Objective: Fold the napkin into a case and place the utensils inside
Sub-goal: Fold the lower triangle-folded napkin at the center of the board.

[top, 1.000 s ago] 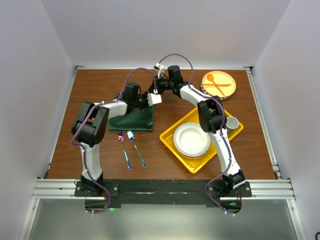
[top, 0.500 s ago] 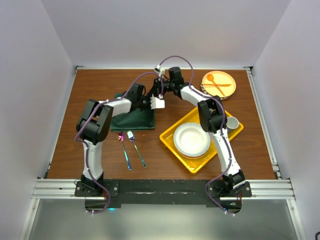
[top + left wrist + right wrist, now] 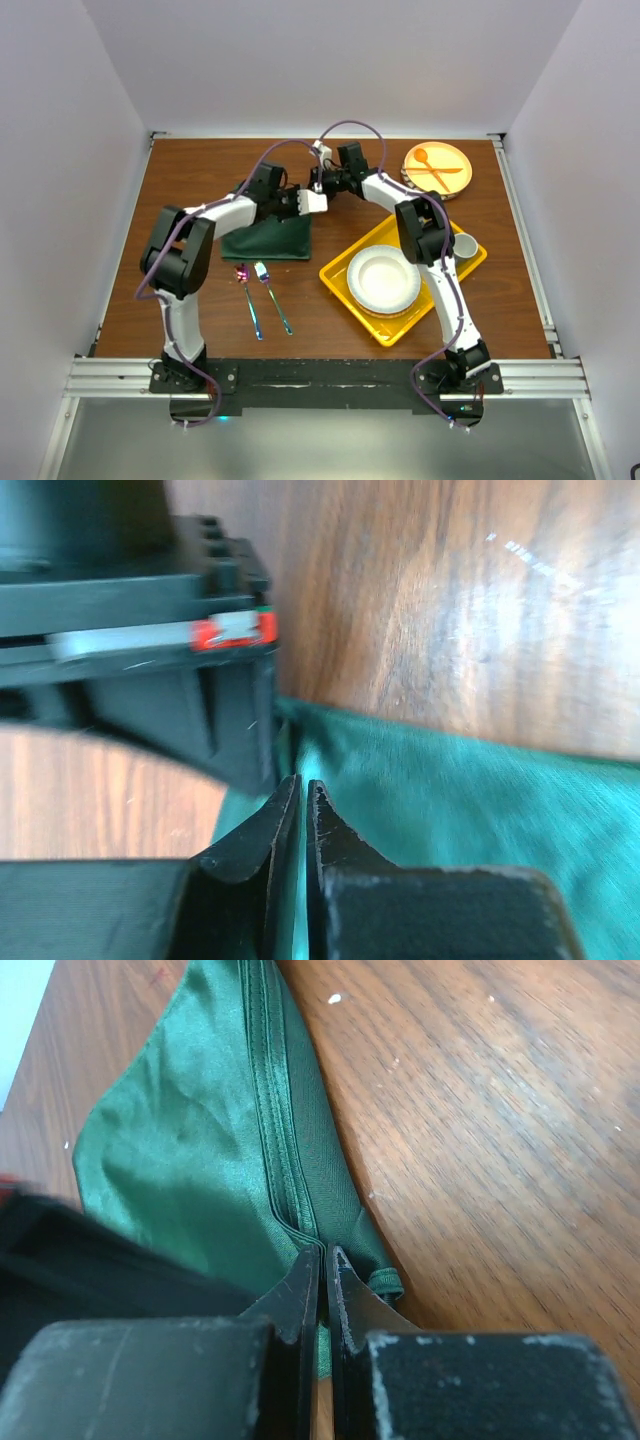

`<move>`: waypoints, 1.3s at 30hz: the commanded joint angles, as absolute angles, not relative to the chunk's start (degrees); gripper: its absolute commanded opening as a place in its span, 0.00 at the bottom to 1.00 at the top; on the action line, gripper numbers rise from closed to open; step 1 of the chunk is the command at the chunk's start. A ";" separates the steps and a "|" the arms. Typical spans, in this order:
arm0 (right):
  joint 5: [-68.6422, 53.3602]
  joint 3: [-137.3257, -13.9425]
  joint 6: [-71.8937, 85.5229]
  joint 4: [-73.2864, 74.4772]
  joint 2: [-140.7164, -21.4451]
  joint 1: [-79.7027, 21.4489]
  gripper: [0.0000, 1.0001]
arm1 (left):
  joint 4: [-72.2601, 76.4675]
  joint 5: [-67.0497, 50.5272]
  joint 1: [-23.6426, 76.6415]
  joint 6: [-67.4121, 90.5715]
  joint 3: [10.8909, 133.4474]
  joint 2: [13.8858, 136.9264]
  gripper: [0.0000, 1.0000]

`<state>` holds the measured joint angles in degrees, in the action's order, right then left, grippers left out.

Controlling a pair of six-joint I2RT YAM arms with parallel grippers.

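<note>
The dark green napkin (image 3: 262, 243) lies folded on the wooden table left of centre. Both grippers meet at its far right corner. In the right wrist view my right gripper (image 3: 325, 1252) is shut on the napkin's (image 3: 200, 1160) stitched hem, which runs straight into the jaws. In the left wrist view my left gripper (image 3: 302, 783) is pinched almost closed, with nothing between the fingers. From above, the left gripper (image 3: 302, 208) and right gripper (image 3: 318, 188) sit close together. The shiny spoon (image 3: 249, 300) and fork (image 3: 275, 303) lie side by side in front of the napkin.
A yellow tray (image 3: 338, 272) with a white plate (image 3: 383, 278) sits at the right. A small cup (image 3: 464, 243) stands on the tray's far corner. An orange plate (image 3: 452, 158) with an orange spoon and fork is at the back right.
The left wrist swung a little right and toward me, then came partly back. The left elbow shifted. The right gripper moved down and a little sideways; the utensils stayed where they were.
</note>
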<state>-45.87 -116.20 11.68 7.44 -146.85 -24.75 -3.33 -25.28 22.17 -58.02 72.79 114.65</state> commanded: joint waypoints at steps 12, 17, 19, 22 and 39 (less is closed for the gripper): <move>-44.65 -119.71 12.30 7.30 -145.81 -24.26 0.00 | -17.14 -27.16 14.59 -57.48 65.31 102.04 0.06; -46.49 -119.27 12.13 7.73 -144.32 -24.35 0.00 | -16.26 -25.32 14.59 -54.06 65.04 104.76 0.03; -47.28 -117.87 11.78 7.82 -142.83 -24.52 0.00 | -16.61 -23.74 14.59 -52.48 65.04 106.25 0.02; -48.16 -116.19 10.73 8.52 -141.07 -24.87 0.00 | -18.01 -22.15 14.59 -50.81 65.74 108.10 0.00; -51.15 -112.59 0.27 23.55 -137.64 -26.10 0.00 | -16.79 -20.31 14.59 -46.41 64.77 108.98 0.00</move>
